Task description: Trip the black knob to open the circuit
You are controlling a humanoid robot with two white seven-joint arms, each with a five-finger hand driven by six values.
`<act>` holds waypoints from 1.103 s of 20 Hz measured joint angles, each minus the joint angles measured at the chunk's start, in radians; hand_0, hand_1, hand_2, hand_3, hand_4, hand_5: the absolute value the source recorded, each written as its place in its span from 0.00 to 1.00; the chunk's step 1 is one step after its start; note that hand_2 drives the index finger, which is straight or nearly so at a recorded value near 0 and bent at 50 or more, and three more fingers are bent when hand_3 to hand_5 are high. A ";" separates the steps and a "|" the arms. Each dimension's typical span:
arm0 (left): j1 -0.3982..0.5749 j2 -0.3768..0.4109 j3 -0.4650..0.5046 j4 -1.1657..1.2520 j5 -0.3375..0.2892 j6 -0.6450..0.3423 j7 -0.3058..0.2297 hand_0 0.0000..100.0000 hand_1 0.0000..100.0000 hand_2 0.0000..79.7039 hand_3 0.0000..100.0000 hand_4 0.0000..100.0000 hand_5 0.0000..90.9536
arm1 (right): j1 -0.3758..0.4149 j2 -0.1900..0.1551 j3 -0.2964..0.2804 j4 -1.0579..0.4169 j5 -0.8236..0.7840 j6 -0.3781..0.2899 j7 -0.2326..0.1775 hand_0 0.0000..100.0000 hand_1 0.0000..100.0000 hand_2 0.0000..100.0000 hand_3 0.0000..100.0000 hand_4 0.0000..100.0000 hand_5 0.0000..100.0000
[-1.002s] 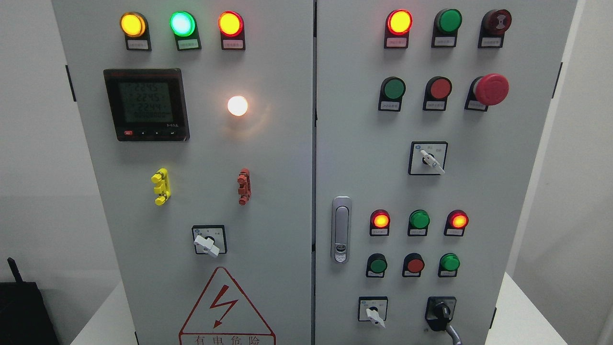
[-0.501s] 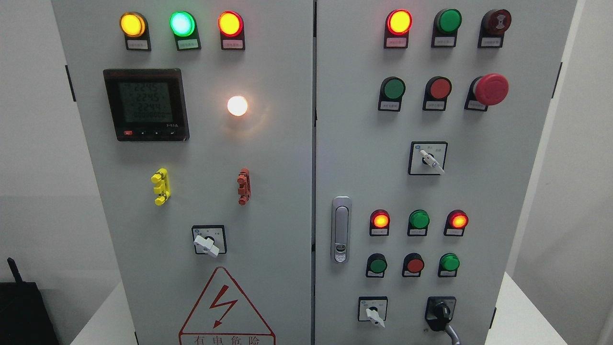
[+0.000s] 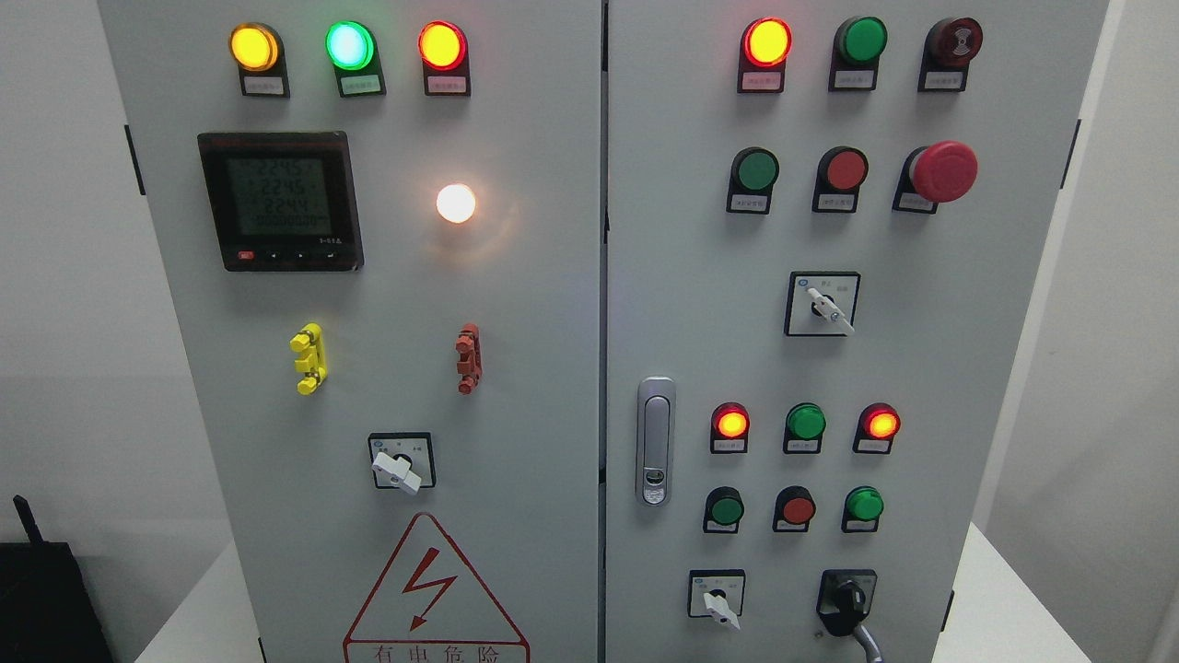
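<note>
The black knob (image 3: 847, 600) sits at the lower right of the grey cabinet's right door (image 3: 921, 368), its handle pointing down and slightly right. The grey handle (image 3: 869, 642) runs down from it. Neither of my hands shows in the head view, and nothing touches the knob.
White selector switches (image 3: 721, 604) (image 3: 832, 309) (image 3: 396, 471) are on both doors. A red mushroom stop button (image 3: 941, 171), lit lamps, push buttons, a door latch (image 3: 655, 440), a digital meter (image 3: 279, 200) and a high-voltage warning triangle (image 3: 433, 589) also show. A black object (image 3: 41, 599) stands at the lower left.
</note>
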 measured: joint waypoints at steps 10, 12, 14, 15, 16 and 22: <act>0.000 0.000 0.000 0.000 0.000 0.000 0.000 0.12 0.39 0.00 0.00 0.00 0.00 | 0.000 0.008 0.003 0.000 0.000 0.000 -0.002 0.00 0.00 0.03 1.00 1.00 1.00; 0.000 0.000 0.000 0.000 0.000 0.000 0.000 0.12 0.39 0.00 0.00 0.00 0.00 | 0.000 0.008 0.004 0.000 0.000 0.000 -0.003 0.00 0.00 0.03 1.00 1.00 1.00; 0.000 0.000 0.000 0.000 0.000 0.000 0.000 0.12 0.39 0.00 0.00 0.00 0.00 | 0.000 0.008 0.006 0.000 0.000 0.000 -0.004 0.00 0.00 0.03 1.00 1.00 1.00; 0.000 0.000 0.000 0.000 0.000 0.000 0.000 0.12 0.39 0.00 0.00 0.00 0.00 | 0.000 0.008 0.007 0.000 0.000 0.000 -0.004 0.00 0.00 0.03 1.00 1.00 1.00; 0.000 0.000 0.000 0.000 0.000 0.000 0.000 0.12 0.39 0.00 0.00 0.00 0.00 | 0.000 0.008 0.008 0.000 0.000 0.000 -0.004 0.00 0.00 0.03 1.00 1.00 1.00; 0.000 0.000 0.000 0.000 0.000 0.000 0.000 0.12 0.39 0.00 0.00 0.00 0.00 | 0.000 0.008 0.010 0.000 -0.002 0.000 -0.005 0.00 0.00 0.04 1.00 1.00 1.00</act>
